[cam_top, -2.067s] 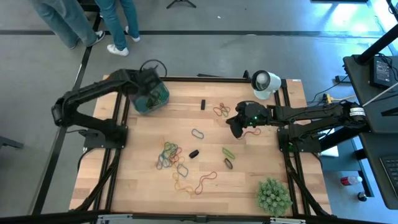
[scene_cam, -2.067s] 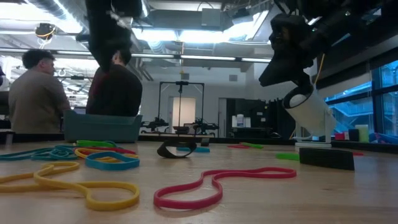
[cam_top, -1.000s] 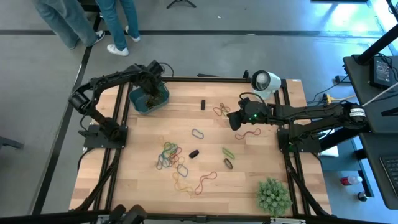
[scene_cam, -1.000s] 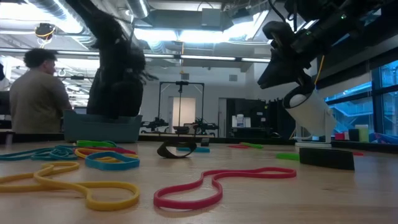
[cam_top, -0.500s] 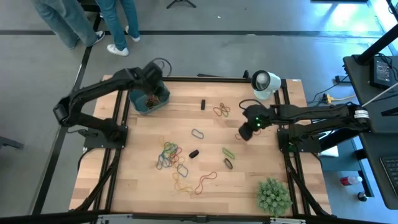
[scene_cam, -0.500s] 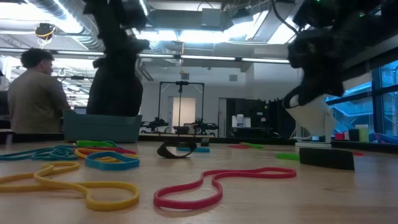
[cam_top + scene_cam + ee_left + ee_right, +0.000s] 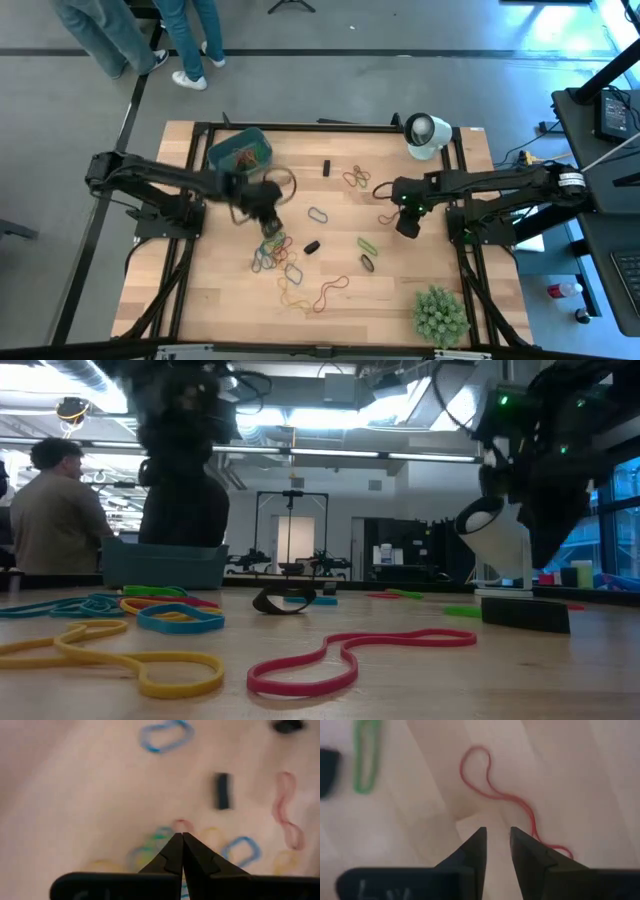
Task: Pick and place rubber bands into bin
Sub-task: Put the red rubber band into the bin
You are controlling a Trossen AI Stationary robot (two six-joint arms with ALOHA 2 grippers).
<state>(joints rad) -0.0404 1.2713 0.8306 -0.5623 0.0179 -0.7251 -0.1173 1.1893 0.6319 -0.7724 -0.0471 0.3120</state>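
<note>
Several coloured rubber bands [image 7: 274,252] lie in a loose cluster on the wooden table. My left gripper [image 7: 268,214] hangs over the cluster's far edge, shut and empty, with its fingertips [image 7: 180,836] together above the bands. Single bands lie apart: a blue one [image 7: 318,214], a green one [image 7: 367,244] and a thick red one [image 7: 333,290]. My right gripper [image 7: 496,832] points down, open, just above a thin red band [image 7: 495,785] with nothing between its fingers. The teal bin [image 7: 240,152] stands at the far left with bands inside.
A white cup-like object [image 7: 425,133] stands at the far right corner. A spiky green plant ball [image 7: 440,315] sits at the near right. Small black pieces [image 7: 326,167] [image 7: 312,246] lie among the bands. People stand beyond the far edge [image 7: 120,30].
My left gripper has swung away from the bin toward the table's middle and near edge, and now hangs over the cluster of bands. My right gripper has gone a little toward the near edge and down, tipping from a slant to point down over the thin red band.
</note>
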